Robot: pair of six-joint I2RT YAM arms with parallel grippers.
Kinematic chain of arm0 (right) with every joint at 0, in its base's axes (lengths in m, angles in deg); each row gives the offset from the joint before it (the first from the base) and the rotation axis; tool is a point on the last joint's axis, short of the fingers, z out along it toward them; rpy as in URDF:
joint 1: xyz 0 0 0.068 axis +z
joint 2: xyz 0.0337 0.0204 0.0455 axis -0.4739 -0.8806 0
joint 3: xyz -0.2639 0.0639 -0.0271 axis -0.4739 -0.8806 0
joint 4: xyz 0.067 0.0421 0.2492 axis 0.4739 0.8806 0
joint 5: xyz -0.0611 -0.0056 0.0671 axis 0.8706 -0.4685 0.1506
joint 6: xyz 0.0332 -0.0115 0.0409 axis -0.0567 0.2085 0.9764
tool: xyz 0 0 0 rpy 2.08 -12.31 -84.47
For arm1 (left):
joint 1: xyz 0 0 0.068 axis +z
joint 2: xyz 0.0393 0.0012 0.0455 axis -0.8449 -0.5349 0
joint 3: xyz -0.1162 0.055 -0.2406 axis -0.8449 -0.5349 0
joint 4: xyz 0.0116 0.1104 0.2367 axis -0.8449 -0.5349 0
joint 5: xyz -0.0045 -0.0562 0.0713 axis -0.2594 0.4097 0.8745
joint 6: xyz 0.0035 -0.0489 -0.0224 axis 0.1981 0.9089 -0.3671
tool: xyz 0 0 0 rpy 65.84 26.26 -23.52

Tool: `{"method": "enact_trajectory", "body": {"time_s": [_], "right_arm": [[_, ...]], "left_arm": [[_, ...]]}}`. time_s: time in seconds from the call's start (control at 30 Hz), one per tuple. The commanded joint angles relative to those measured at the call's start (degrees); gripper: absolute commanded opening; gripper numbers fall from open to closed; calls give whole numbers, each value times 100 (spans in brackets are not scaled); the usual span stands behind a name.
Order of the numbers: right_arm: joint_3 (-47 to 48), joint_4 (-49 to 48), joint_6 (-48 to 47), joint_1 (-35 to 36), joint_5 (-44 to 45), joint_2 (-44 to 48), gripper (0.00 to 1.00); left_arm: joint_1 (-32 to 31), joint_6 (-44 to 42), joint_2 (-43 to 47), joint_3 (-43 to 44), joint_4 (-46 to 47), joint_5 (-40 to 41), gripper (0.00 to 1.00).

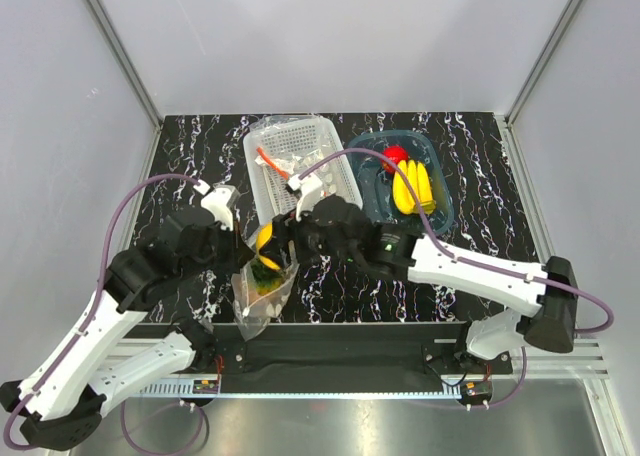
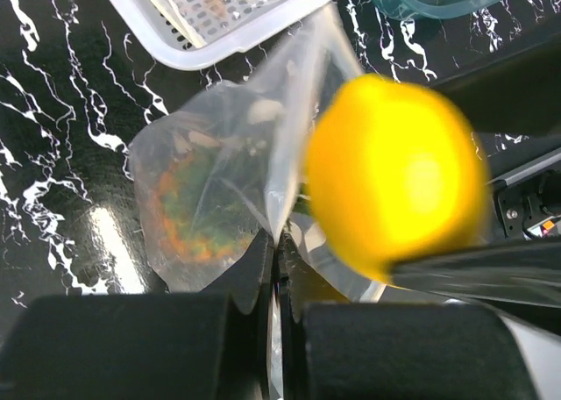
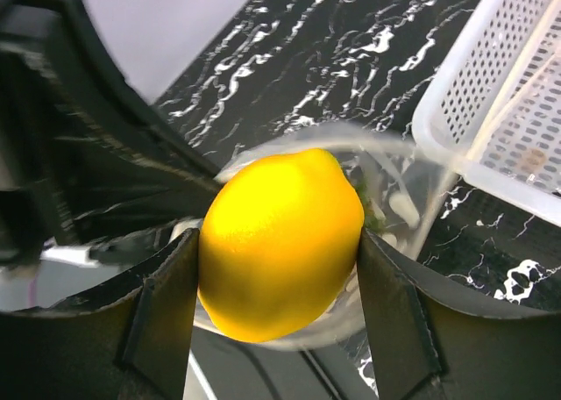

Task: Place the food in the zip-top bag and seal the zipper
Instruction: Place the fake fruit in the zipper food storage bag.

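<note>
The clear dotted zip-top bag hangs at the table's front centre, its mouth up. My left gripper is shut on the bag's mouth edge. The orange piece with green leaves lies inside the bag. My right gripper is shut on the yellow lemon and holds it just over the bag's open mouth; the lemon also shows in the left wrist view. The red fruit and banana bunch lie in the blue-tinted tub. The zipper strip cannot be made out.
A white perforated basket stands at the back centre, holding small items. It also shows in the right wrist view. The blue-tinted tub stands to its right. Grey walls enclose the black marbled table.
</note>
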Motion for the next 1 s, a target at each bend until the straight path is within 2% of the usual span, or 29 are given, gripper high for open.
{"method": "enact_trajectory", "body": {"time_s": [0.0,0.27,0.43,0.5,0.57,0.6,0.63,0.73,0.97], "right_arm": [[36,-469,22,303,763,-239,39],[-122,-645,93,1358,1467,-758,40],[-341,-942,268,1658,1257,-908,41],[-569,-1127,391,1676,1046,-847,49],[-658,-1207,453,1667,1028,-759,69],[-702,-1190,471,1676,1054,-724,86],[-711,-1111,488,1676,1089,-680,91],[-632,-831,506,1667,1221,-521,94],[-448,-356,497,1676,1528,-56,91]], "left_arm": [[29,197,99,153,65,-198,2],[28,566,169,30,187,-338,2],[28,742,239,12,223,-260,2],[29,777,266,21,197,-250,2],[28,769,275,30,162,-94,2],[28,760,284,30,153,-75,2],[28,760,275,30,153,-57,2],[28,716,257,3,161,-40,2],[37,602,231,73,65,127,2]]}}
